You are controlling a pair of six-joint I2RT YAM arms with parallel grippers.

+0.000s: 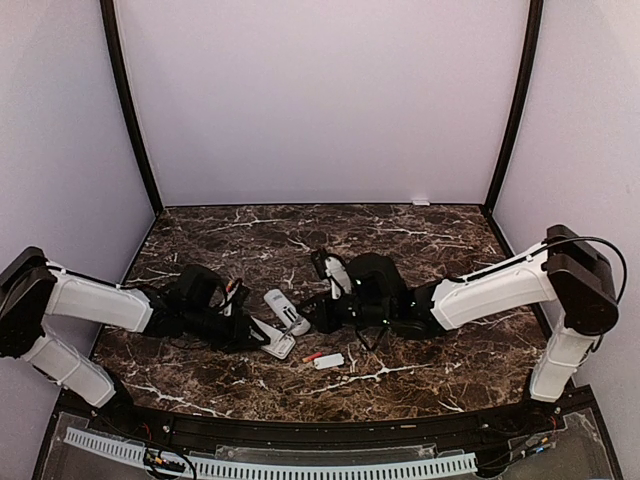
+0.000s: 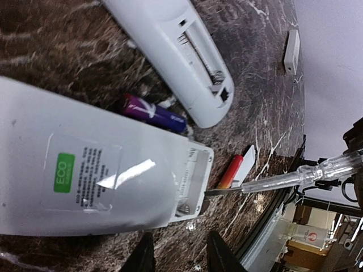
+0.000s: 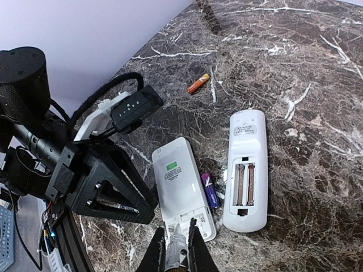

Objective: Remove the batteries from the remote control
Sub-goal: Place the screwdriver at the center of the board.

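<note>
Where the dark marble bench point(image 1: 430, 350) runs closest to the arm bases, a loose red cylindrical battery point(image 2: 229, 171) lies touching a small flat white battery cover point(image 2: 246, 162), apart from both arms. Just beyond it, the right arm's fingers point(image 3: 165, 245) are pressed together on a clear-handled pry tool point(image 2: 295, 175). Its metal tip touches the open compartment end of the broad white remote with the green ECO sticker point(image 3: 178, 187). No coloured cell shows in that compartment, though its inside is partly hidden. The left arm's fingers point(image 2: 215, 252) are spread and hold nothing. They sit just beside this remote's long edge, on the side away from the other remote.

The next move probably turns on a bluish-purple cylindrical battery point(image 3: 211, 190). It lies on the bench in the narrow gap between the two remotes, its long axis running along their sides. In the right wrist view it is ahead of the tool tip and slightly to its right. The right arm is the nearer one, since the broad remote lies between the left fingers and that cell. The right fingers are taken up by the tool, however, so they seem better placed to probe the compartment than to pick anything up.

Past the purple cell, the slimmer white remote with its back bay open point(image 3: 245, 170) lies parallel, both slots bare. Farthest out, an orange cylindrical battery point(image 3: 198, 83) rests alone on the bench, well apart from everything else.
</note>
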